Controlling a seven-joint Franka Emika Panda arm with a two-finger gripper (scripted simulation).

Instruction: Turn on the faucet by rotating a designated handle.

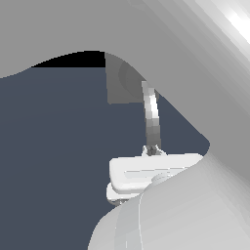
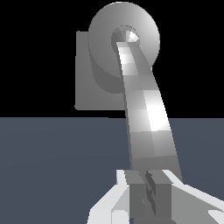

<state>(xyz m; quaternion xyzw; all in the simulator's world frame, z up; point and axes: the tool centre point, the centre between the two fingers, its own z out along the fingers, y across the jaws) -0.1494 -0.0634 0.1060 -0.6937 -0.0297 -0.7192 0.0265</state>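
The faucet is a grey square plate [image 2: 85,87] with a round disc hub [image 2: 105,48]. Its handle [image 2: 146,118], a long, slightly curved shiny bar, runs from the hub toward the camera. My gripper [image 2: 148,181] sits at the handle's free end, its fingers [image 2: 162,192] pressed together with only a thin dark slit between them. The fingertips meet the tip of the bar, and the bar is wider than the slit. In the exterior view the handle [image 1: 151,117] drops from the plate [image 1: 122,85] to my gripper [image 1: 154,150] on the white hand [image 1: 146,173].
Big white arm links [image 1: 205,73] fill the top and the exterior view's right, hiding the hub there. Another link [image 1: 161,219] covers the lower part. A dark blue-grey floor [image 1: 53,156] lies under the faucet.
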